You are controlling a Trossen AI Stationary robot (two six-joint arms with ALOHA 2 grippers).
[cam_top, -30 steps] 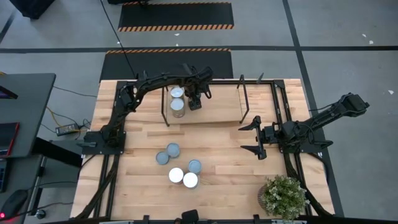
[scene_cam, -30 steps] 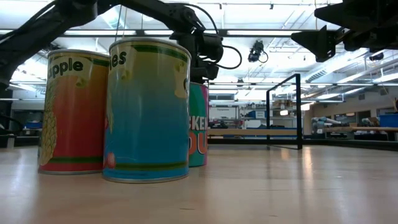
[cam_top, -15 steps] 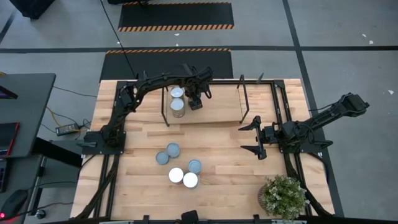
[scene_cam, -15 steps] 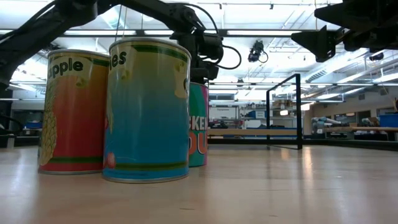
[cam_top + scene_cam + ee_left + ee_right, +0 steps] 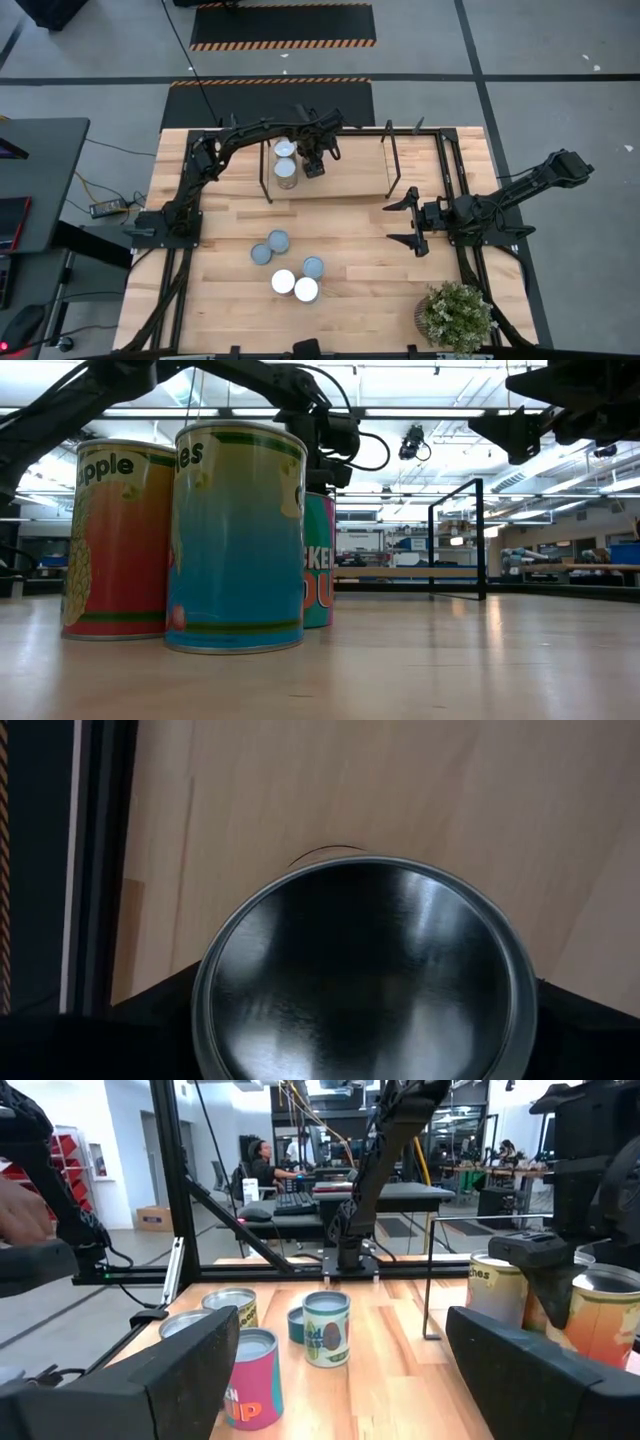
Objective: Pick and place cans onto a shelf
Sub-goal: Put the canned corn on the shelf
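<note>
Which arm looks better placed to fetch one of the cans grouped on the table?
The right. Its hand is open and empty, while the left hand is over the shelf with a can.

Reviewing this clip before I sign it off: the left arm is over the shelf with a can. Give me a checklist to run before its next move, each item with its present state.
1. The left gripper is over the shelf: ok.
2. It is around the third can, a finger on each side: ok.
3. The third can is seated on the shelf board: cannot tell.
4. It stands clear of the two shelved cans: ok from above.
5. Five cans remain on the table: ok.
6. The right gripper is open and away from the shelf: ok.
</note>
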